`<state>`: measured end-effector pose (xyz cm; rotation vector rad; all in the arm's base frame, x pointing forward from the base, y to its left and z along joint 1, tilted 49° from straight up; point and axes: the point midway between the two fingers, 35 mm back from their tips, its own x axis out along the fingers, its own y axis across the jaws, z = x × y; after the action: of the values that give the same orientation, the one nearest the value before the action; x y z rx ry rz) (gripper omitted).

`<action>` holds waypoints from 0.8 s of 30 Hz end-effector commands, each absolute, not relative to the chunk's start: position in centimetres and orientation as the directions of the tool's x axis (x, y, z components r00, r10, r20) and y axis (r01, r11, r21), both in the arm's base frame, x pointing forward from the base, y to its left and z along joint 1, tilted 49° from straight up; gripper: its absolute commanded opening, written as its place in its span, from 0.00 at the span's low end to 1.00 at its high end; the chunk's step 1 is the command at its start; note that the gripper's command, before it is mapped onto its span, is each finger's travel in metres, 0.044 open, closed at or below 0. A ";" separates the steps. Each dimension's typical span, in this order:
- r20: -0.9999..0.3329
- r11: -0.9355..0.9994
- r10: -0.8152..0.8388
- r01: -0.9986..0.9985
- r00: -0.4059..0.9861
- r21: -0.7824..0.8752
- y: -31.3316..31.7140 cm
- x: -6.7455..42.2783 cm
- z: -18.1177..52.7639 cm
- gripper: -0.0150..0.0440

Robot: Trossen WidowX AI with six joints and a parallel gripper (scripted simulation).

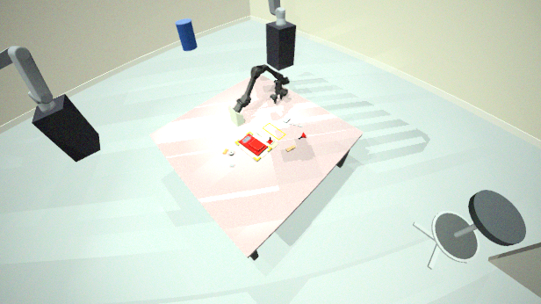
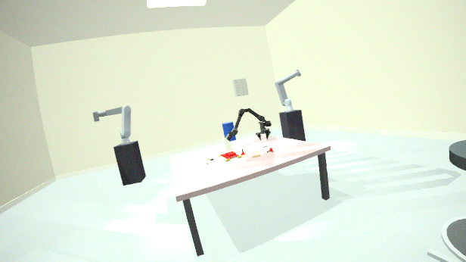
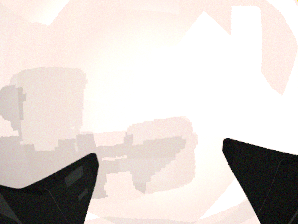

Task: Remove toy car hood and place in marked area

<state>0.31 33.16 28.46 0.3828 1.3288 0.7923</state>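
Observation:
The red toy car (image 1: 250, 148) (image 2: 226, 157) sits near the middle of the pink table (image 1: 246, 202) (image 2: 242, 174), with yellow pieces at its corners. Its hood (image 1: 259, 147) is a red panel lying on the car body. My gripper (image 1: 277, 97) (image 2: 262, 135) (image 3: 161, 153) is open and empty. It hangs above the far part of the table, well beyond the marked area and the car.
Small loose parts lie around the car: a red piece (image 1: 303, 135), a tan piece (image 1: 290, 148), and white and orange bits (image 1: 228, 152). Two grey arms on dark pedestals (image 1: 66, 127) (image 1: 280, 44) stand off the table. A blue cylinder (image 1: 186, 34) is behind it.

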 end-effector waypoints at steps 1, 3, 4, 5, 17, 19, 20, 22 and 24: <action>-0.721 0.705 0.686 -0.327 0.093 0.629 33.7 4.3 28.0 1.00; -0.727 0.717 0.675 -0.341 0.122 0.608 33.8 6.4 27.6 1.00; -0.731 0.724 0.668 -0.347 0.135 0.597 33.7 7.5 27.4 1.00; -0.736 0.731 0.660 -0.351 0.148 0.585 33.7 8.5 27.2 1.00; -0.824 0.826 0.523 -0.365 0.215 0.429 30.0 20.6 22.4 1.00; -0.836 0.835 0.503 -0.371 0.220 0.406 28.9 21.9 21.8 1.00; -0.839 0.838 0.497 -0.373 0.221 0.398 28.4 22.4 21.6 1.00; -0.849 0.842 0.484 -0.377 0.214 0.385 27.9 23.1 21.0 1.00; -0.864 0.848 0.462 -0.384 0.197 0.366 27.1 24.3 19.9 1.00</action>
<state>22.81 28.31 21.45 0.1167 1.2060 0.6000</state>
